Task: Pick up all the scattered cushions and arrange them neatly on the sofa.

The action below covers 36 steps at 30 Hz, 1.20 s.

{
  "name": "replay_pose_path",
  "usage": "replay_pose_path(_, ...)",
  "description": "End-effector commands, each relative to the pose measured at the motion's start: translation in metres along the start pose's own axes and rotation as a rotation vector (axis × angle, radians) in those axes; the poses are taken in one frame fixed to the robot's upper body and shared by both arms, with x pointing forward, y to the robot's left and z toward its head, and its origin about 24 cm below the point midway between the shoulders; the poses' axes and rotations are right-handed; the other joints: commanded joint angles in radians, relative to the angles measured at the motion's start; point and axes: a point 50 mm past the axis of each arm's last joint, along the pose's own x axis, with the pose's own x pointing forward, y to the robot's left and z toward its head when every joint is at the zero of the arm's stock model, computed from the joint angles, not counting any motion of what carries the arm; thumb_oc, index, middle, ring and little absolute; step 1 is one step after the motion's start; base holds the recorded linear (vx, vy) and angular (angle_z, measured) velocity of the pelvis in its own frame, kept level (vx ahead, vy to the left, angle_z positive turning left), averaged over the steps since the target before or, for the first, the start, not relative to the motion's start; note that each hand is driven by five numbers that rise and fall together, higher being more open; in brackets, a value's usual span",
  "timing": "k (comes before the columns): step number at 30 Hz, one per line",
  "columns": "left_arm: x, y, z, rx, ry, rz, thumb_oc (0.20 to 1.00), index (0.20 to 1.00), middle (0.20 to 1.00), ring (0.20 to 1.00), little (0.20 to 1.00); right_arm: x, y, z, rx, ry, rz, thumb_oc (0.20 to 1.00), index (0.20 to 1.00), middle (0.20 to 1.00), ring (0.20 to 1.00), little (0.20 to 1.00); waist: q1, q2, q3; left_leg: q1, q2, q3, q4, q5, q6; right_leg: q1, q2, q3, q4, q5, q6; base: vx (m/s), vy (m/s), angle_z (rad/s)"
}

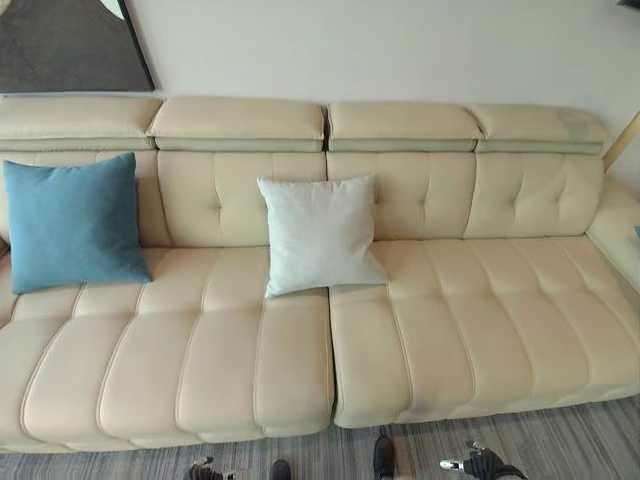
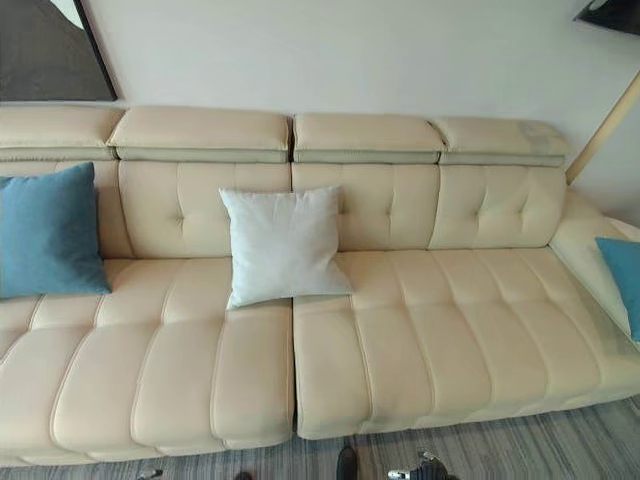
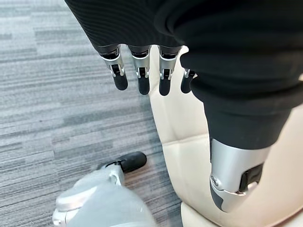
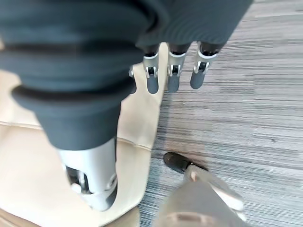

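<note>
A cream leather sofa (image 1: 470,320) spans the view. A blue cushion (image 1: 72,222) leans upright against its backrest at the far left. A white cushion (image 1: 318,235) leans against the backrest near the middle seam. A second blue cushion (image 2: 625,275) lies on the sofa's right end, cut off by the picture's edge. My left hand (image 3: 140,80) hangs beside the sofa's front edge, over the carpet, fingers straight and holding nothing. My right hand (image 4: 173,73) hangs the same way by the front edge, open with nothing in it.
Grey striped carpet (image 3: 57,94) runs along the sofa's front. A dark framed panel (image 1: 70,45) leans on the wall at the back left. A slanted wooden pole (image 2: 600,130) stands at the right end. The right seat of the sofa is bare.
</note>
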Motion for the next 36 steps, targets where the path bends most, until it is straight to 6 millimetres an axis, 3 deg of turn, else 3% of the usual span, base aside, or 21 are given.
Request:
replay_pose_path(1, 0.004, 0.009, 0.018, -0.017, -0.031, 0.035, 1.0, 1.0, 1.0, 1.0, 1.0, 0.004, -0.01, 0.033, 0.028, -0.099, -0.031, 1.0, 1.0, 1.0, 1.0, 1.0, 0.011, -0.027, 0.032, -0.009, -0.089, 0.006, -0.007, -0.074, -0.03, 0.2, -0.053, 0.038, -0.128, -0.028, 0.02, -0.15, -0.145, 0.08)
replay_pose_path(3, 0.004, 0.008, 0.02, -0.028, -0.037, 0.034, 1.0, 1.0, 1.0, 1.0, 1.0, 0.004, -0.01, 0.036, 0.028, -0.11, -0.035, 1.0, 1.0, 1.0, 1.0, 1.0, 0.034, -0.046, 0.023, -0.047, -0.083, 0.022, -0.007, -0.045, -0.038, 0.265, -0.049, 0.051, -0.183, -0.036, 0.028, -0.21, -0.192, -0.05)
replay_pose_path(6, 0.004, 0.007, 0.024, -0.042, -0.052, 0.034, 1.0, 1.0, 1.0, 1.0, 1.0, 0.003, -0.007, 0.042, 0.016, -0.136, -0.033, 1.0, 1.0, 1.0, 1.0, 1.0, 0.052, -0.054, 0.022, -0.088, -0.048, 0.034, -0.003, 0.001, -0.062, 0.283, -0.03, 0.049, -0.263, -0.076, 0.009, -0.2, -0.244, -0.34)
replay_pose_path(8, 0.004, 0.001, 0.024, -0.031, -0.062, 0.012, 1.0, 1.0, 1.0, 1.0, 1.0, 0.003, -0.009, 0.043, 0.001, -0.144, -0.038, 1.0, 1.0, 1.0, 1.0, 1.0, 0.045, -0.038, 0.038, -0.1, -0.01, 0.017, 0.004, 0.047, -0.096, 0.297, 0.015, 0.051, -0.298, -0.103, -0.025, -0.2, -0.273, -0.23)
replay_pose_path(10, 0.004, 0.001, 0.024, -0.032, -0.062, 0.012, 1.0, 1.0, 1.0, 1.0, 1.0, 0.003, -0.009, 0.043, 0.001, -0.144, -0.038, 1.0, 1.0, 1.0, 1.0, 1.0, 0.044, -0.037, 0.039, -0.1, -0.009, 0.016, 0.004, 0.048, -0.097, 0.298, 0.015, 0.051, -0.298, -0.102, -0.025, -0.16, -0.165, 0.01)
replay_pose_path(11, 0.004, -0.004, 0.03, -0.033, -0.089, -0.007, 1.0, 1.0, 1.0, 1.0, 1.0, 0.003, -0.016, 0.05, 0.002, -0.173, -0.055, 1.0, 1.0, 1.0, 1.0, 1.0, 0.038, -0.014, 0.068, -0.126, 0.022, 0.004, 0.007, 0.089, -0.121, 0.286, 0.046, 0.051, -0.295, -0.112, -0.047, -0.3, -0.264, 0.07)
replay_pose_path(13, 0.003, -0.007, 0.03, -0.025, -0.097, -0.02, 1.0, 1.0, 1.0, 1.0, 1.0, 0.003, -0.02, 0.048, 0.001, -0.17, -0.066, 1.0, 1.0, 1.0, 1.0, 1.0, 0.03, 0.001, 0.08, -0.125, 0.035, 0.002, -0.003, 0.093, -0.127, 0.285, 0.06, 0.035, -0.296, -0.117, -0.057, -0.3, -0.223, 0.18)
replay_pose_path(15, 0.003, -0.01, 0.036, 0.006, -0.124, -0.029, 1.0, 1.0, 1.0, 1.0, 1.0, 0.003, -0.027, 0.046, 0.013, -0.161, -0.09, 1.0, 1.0, 1.0, 1.0, 1.0, 0.022, 0.006, 0.107, -0.14, 0.037, 0.014, 0.02, 0.081, -0.127, 0.276, 0.052, 0.014, -0.283, -0.112, -0.063, -0.27, -0.108, 0.23)
replay_pose_path(17, 0.002, -0.014, 0.029, 0.03, -0.111, -0.043, 1.0, 1.0, 1.0, 1.0, 1.0, 0.003, -0.029, 0.038, 0.02, -0.134, -0.091, 1.0, 1.0, 1.0, 1.0, 1.0, 0.01, -0.002, 0.104, -0.116, 0.001, 0.01, 0.122, 0.004, -0.096, 0.256, 0.03, -0.001, -0.287, -0.082, -0.066, -0.21, -0.071, 0.18)
replay_pose_path(18, 0.002, -0.014, 0.029, 0.03, -0.111, -0.043, 1.0, 1.0, 1.0, 1.0, 1.0, 0.003, -0.029, 0.038, 0.02, -0.135, -0.091, 1.0, 1.0, 1.0, 1.0, 1.0, 0.009, -0.001, 0.102, -0.119, 0.001, 0.009, 0.122, 0.004, -0.096, 0.254, 0.031, -0.001, -0.288, -0.08, -0.066, -0.09, -0.027, 0.15)
replay_pose_path(20, 0.001, -0.017, 0.021, 0.033, -0.085, -0.051, 1.0, 1.0, 1.0, 1.0, 1.0, 0.002, -0.029, 0.032, 0.03, -0.12, -0.088, 1.0, 1.0, 1.0, 1.0, 1.0, -0.001, -0.008, 0.094, -0.091, -0.038, -0.007, 0.184, -0.071, -0.081, 0.243, 0.015, -0.002, -0.301, -0.061, -0.067, -0.13, -0.029, 0.14)
replay_pose_path(21, 0.0, -0.022, 0.014, 0.028, -0.063, -0.063, 1.0, 1.0, 1.0, 1.0, 1.0, 0.002, -0.028, 0.03, 0.039, -0.115, -0.083, 1.0, 1.0, 1.0, 1.0, 1.0, -0.009, -0.008, 0.084, -0.056, -0.083, -0.031, 0.214, -0.128, -0.073, 0.232, 0.015, 0.003, -0.313, -0.05, -0.068, -0.12, -0.016, 0.17)
replay_pose_path(23, -0.001, -0.026, 0.011, 0.024, -0.055, -0.074, 1.0, 1.0, 1.0, 1.0, 1.0, 0.002, -0.028, 0.03, 0.047, -0.117, -0.083, 1.0, 1.0, 1.0, 1.0, 1.0, -0.013, -0.004, 0.078, -0.029, -0.106, -0.049, 0.212, -0.153, -0.068, 0.224, 0.021, 0.007, -0.316, -0.045, -0.067, -0.07, 0.024, 0.12)
replay_pose_path(28, -0.002, -0.033, 0.006, 0.067, -0.038, -0.098, 1.0, 1.0, 1.0, 1.0, 1.0, 0.001, -0.024, 0.022, 0.07, -0.093, -0.077, 1.0, 1.0, 1.0, 1.0, 1.0, -0.044, 0.017, 0.035, 0.059, -0.098, -0.034, 0.062, -0.13, -0.06, 0.218, 0.043, -0.006, -0.332, -0.035, -0.059, -0.01, 0.071, -0.01)
replay_pose_path(36, -0.001, -0.035, 0.012, 0.092, -0.048, -0.109, 1.0, 1.0, 1.0, 1.0, 1.0, 0.001, -0.02, 0.017, 0.104, -0.067, -0.073, 1.0, 1.0, 1.0, 1.0, 1.0, -0.051, 0.012, 0.032, 0.089, -0.115, -0.021, 0.031, -0.139, -0.042, 0.214, 0.022, 0.016, -0.333, -0.006, -0.035, -0.03, 0.083, 0.0)
